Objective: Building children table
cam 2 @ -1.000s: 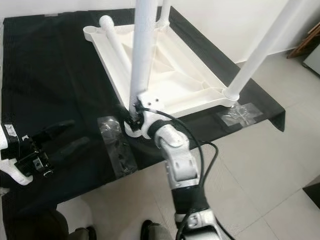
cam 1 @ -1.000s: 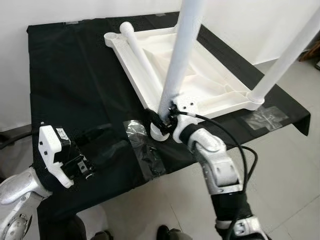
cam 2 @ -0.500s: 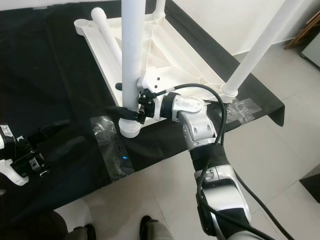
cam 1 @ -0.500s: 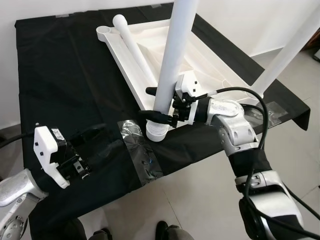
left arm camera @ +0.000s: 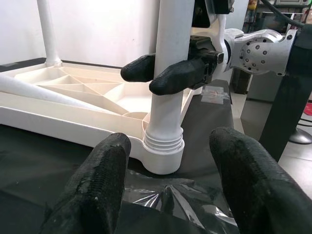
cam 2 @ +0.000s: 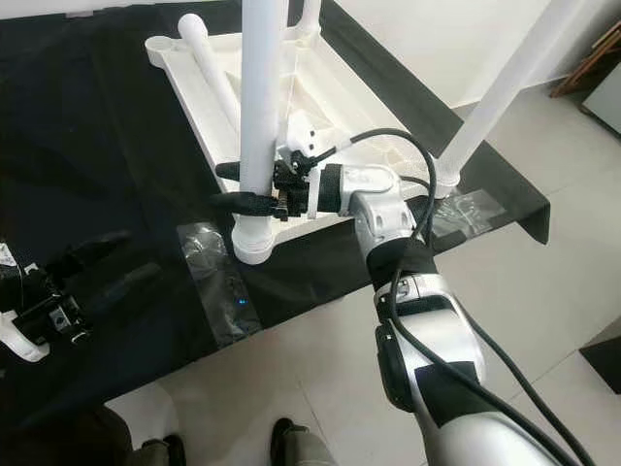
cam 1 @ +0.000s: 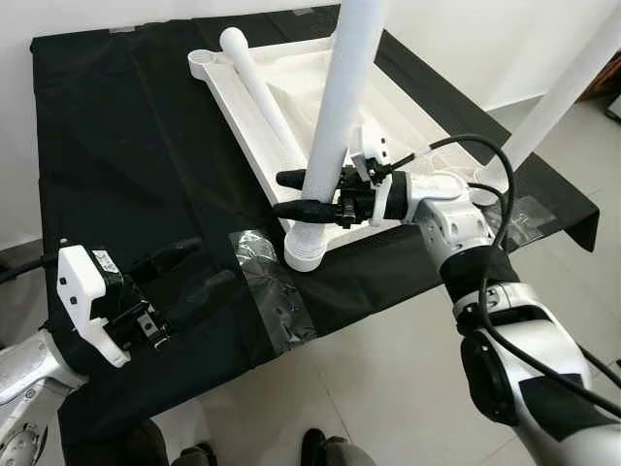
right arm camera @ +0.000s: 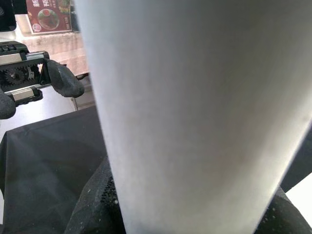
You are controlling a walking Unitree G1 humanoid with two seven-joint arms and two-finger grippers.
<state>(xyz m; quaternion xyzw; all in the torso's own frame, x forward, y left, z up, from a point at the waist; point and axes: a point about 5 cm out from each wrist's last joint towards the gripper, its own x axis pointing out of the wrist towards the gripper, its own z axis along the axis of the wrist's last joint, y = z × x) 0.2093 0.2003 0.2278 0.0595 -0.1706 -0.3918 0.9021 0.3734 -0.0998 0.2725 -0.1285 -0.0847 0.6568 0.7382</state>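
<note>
Right end effector (cam 1: 299,194) is where my attention sits: its two black fingers (left arm camera: 178,77) straddle the near white table leg (cam 1: 342,126), one on each side, a little above the threaded collar at the leg's foot. From the left wrist view the fingertips look pressed against the leg, and the right wrist view shows black pads on both sides of the white tube, so I read it as closed around that leg. The leg stands upright in the near corner socket (cam 1: 305,250) of the upturned white tabletop (cam 2: 330,116), which lies underside-up on the desk (cam 1: 126,155) draped in black cloth. That corner sits close to the desk's front edge, just beside a strip of clear tape (cam 1: 272,291) stuck across the cloth.

A second leg (cam 2: 500,92) rises from the corner on my right, with another patch of clear tape (cam 2: 466,209) next to its base. A third leg (cam 1: 262,92) lies flat along the left rim of the tabletop, its rounded end near the far-left corner.

My left end effector (left arm camera: 170,185) hovers over the black cloth at the desk's front left, well apart from the tabletop, its two fingers spread wide and holding nothing. It points toward the base of the gripped leg.
</note>
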